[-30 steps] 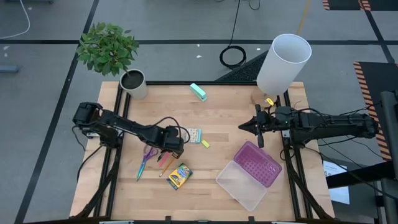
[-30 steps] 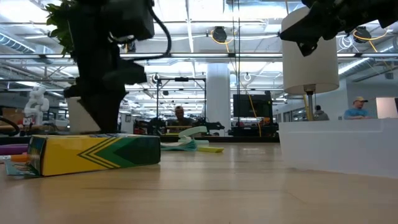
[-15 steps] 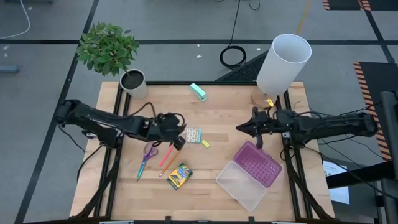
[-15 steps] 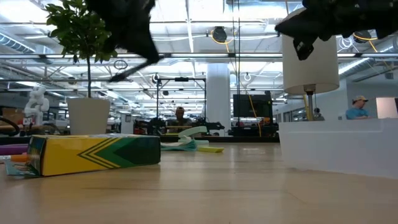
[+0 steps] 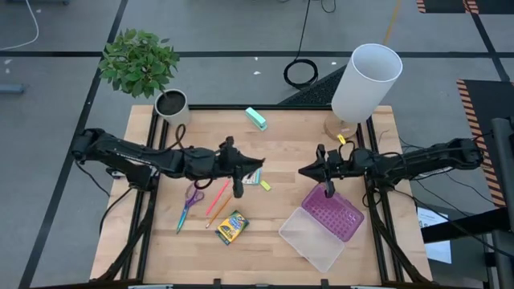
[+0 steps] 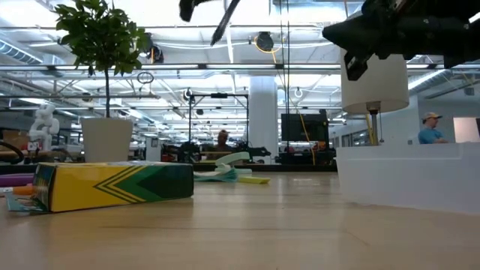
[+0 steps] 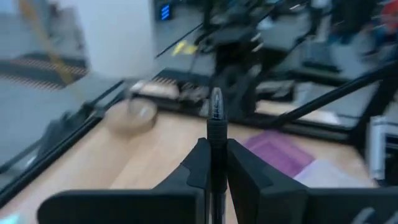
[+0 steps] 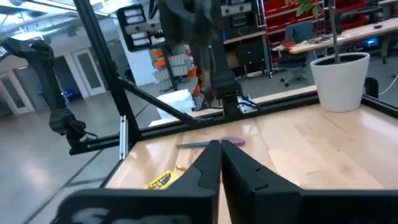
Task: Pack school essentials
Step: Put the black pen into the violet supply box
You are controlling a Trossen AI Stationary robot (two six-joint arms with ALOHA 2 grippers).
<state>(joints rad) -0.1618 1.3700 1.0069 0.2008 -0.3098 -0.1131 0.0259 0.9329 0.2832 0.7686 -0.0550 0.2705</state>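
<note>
My left gripper (image 5: pixel 247 167) is high above the table's middle, shut on a dark pen (image 7: pixel 215 118), which also shows at the top of the low view (image 6: pixel 225 16). On the table lie the purple-handled scissors (image 5: pixel 191 204), an orange pencil (image 5: pixel 215 210), the green-yellow crayon box (image 5: pixel 231 227), a multicoloured card (image 5: pixel 250 174) and a tiny yellow eraser (image 5: pixel 265 185). My right gripper (image 5: pixel 305 171) hovers shut and holding nothing beside the open purple case (image 5: pixel 332 210). My left gripper pinches the dark pen's barrel (image 7: pixel 215 155) between its two fingers (image 7: pixel 198 163). The fingers are about level and point toward the table's right side. One end of the pen (image 7: pixel 216 98) sticks out past the fingertips. The pen is lifted clear of the table.
The case's clear half (image 5: pixel 309 238) lies open toward the near edge. A teal block (image 5: pixel 256 118) lies at the far middle, a potted plant (image 5: pixel 171 104) at the far left and a white cylinder (image 5: pixel 365 80) at the far right. People show beyond the table (image 6: pixel 432 127).
My left gripper has risen from beside the scissors and pencil and gone toward the table's right, tipping from pointing down to about level; the dark pen came up with it, clear of the table. My right gripper has shifted a little toward the table's left.
</note>
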